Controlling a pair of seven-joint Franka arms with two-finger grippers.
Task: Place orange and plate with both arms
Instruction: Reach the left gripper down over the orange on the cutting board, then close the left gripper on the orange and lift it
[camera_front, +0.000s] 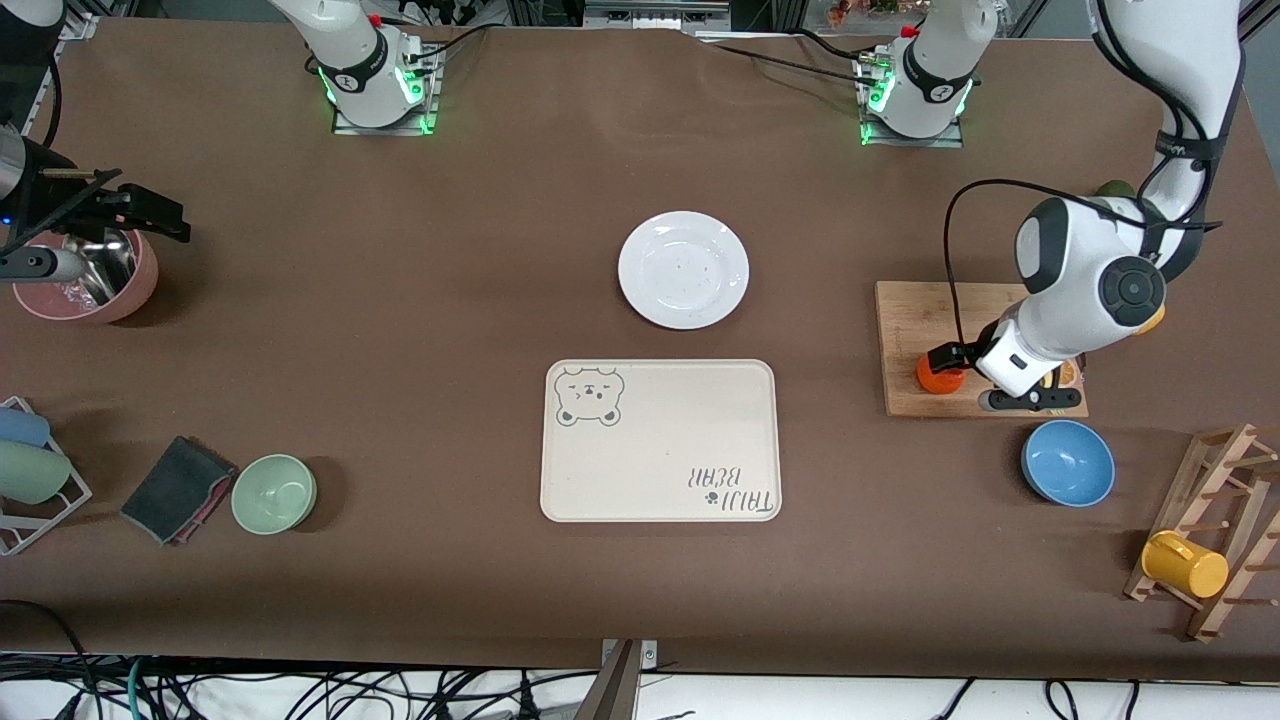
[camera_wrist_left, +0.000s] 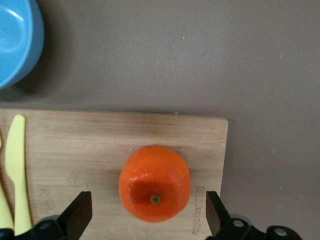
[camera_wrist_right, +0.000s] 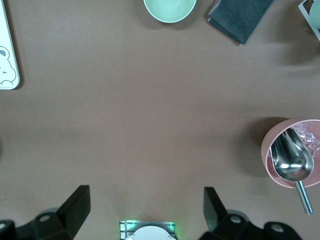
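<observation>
the left gripper (camera_wrist_left: 146, 216) hung spread wide over the orange (camera_wrist_left: 155, 183) (on the cutting board (camera_wrist_left: 100, 145)). the white plate (camera_front: 683, 269) lay farther back, mid-table. the right gripper (camera_wrist_right: 145, 212) waited, fingers apart, above bare table.

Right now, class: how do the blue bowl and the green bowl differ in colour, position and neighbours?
The blue bowl sits toward the left arm's end of the table; the green bowl sits toward the right arm's end. The blue bowl lies beside the wooden board; the green bowl lies beside a dark folded cloth. Both are round, upright and empty.
</observation>
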